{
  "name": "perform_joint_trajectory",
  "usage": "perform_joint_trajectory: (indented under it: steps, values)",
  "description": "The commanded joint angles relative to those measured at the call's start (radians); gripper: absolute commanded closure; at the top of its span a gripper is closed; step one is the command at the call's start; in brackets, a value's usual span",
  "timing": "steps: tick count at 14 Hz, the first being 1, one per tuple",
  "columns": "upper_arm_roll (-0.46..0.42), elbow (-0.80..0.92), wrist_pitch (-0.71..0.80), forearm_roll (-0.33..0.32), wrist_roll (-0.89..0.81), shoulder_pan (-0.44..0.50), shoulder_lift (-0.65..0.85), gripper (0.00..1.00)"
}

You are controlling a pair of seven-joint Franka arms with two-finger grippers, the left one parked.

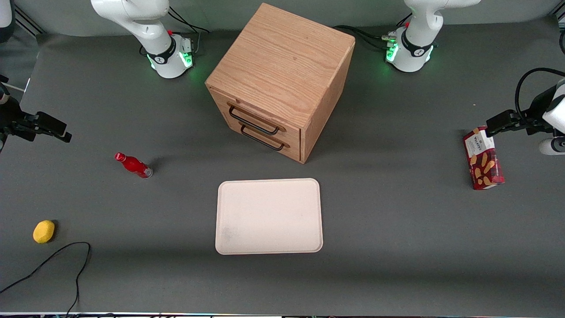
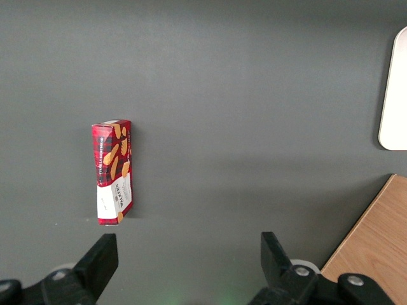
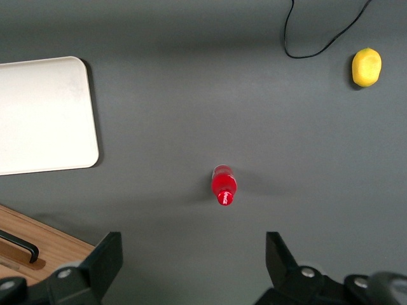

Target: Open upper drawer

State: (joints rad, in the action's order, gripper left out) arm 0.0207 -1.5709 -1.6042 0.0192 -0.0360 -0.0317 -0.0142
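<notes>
Both drawers seemingly closed; upper drawer (image 1: 255,115) untouched; tool (image 3: 191,260) spread, aloft.

Upper drawer (image 1: 254,115) shut; hand (image 1: 53,128) near table's working-arm end.

Even overhead light, soft shadows, sharp.

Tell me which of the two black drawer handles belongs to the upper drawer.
The higher handle, just under the cabinet top, on the upper drawer. The other handle sits below it. The gripper hangs open near the red bottle.
</notes>
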Motion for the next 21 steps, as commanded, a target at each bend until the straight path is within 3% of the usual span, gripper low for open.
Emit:
perform_joint_trajectory:
  steps: [1, 10, 16, 21]
  values:
    - [0.001, 0.005, 0.000, 0.011, -0.021, 0.009, 0.002, 0.00]
    - [-0.001, 0.021, -0.056, 0.016, -0.015, 0.088, -0.070, 0.00]
    - [-0.001, 0.091, -0.099, 0.008, 0.001, 0.219, -0.155, 0.00]
    - [0.007, 0.092, -0.099, -0.007, 0.194, 0.358, -0.155, 0.00]
